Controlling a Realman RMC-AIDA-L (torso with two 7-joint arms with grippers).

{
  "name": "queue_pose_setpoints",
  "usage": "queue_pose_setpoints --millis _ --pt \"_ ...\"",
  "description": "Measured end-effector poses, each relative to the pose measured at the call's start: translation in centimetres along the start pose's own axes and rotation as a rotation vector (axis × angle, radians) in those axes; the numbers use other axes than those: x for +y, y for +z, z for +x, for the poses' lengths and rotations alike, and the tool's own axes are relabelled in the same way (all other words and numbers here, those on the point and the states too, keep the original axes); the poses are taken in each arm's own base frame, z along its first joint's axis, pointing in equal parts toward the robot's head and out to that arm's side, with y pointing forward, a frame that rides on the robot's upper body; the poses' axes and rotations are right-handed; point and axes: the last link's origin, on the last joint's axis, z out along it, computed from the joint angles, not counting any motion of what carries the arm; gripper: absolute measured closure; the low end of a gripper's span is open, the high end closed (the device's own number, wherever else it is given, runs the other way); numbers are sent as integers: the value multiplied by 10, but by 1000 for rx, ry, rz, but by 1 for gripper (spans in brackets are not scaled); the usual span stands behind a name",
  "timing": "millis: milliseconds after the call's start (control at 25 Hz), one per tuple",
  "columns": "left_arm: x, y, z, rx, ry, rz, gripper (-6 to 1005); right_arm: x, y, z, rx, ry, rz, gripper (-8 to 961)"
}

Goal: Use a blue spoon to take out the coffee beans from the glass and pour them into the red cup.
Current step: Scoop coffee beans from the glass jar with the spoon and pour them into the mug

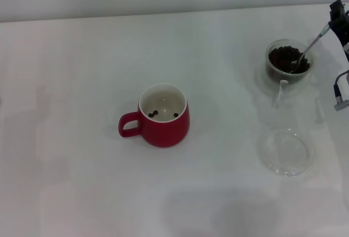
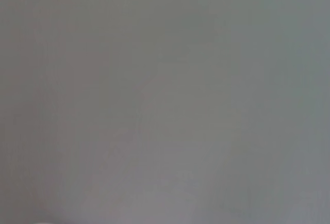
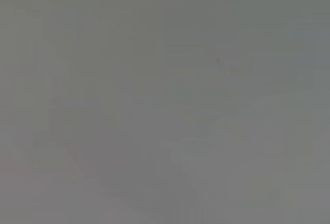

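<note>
The blue spoon (image 1: 306, 50) is dipped into the coffee beans (image 1: 287, 58) in the glass (image 1: 288, 65) near the counter's (image 1: 82, 182) far right corner, held by the right gripper (image 1: 337, 17); its jaws are closed on the spoon.

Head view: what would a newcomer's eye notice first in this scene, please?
The red cup stands near the table's middle, with a few coffee beans on its white inside. At far right, the glass is full of dark beans, and the blue spoon dips into it, held by the right end effector at the edge.

Both wrist views are only grey blur. Beside the glass (image 1: 289, 62), the right hand (image 1: 339, 21) is cut by the edge; its grip is closed on the spoon.
</note>
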Motion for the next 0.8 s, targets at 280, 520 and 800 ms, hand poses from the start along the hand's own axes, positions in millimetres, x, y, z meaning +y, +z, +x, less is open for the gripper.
queue_pose_setpoints --millis 280,520,800 --pt "0 -1 1 10 0 -2 119 -2 0 -1 -2 55 5 800" --pt "-1 -2 1 9 -1 0 120 -4 0 -2 -7 82 12 800" --pt "-1 -2 1 9 -2 0 123 -8 1 -8 -20 145 17 799"
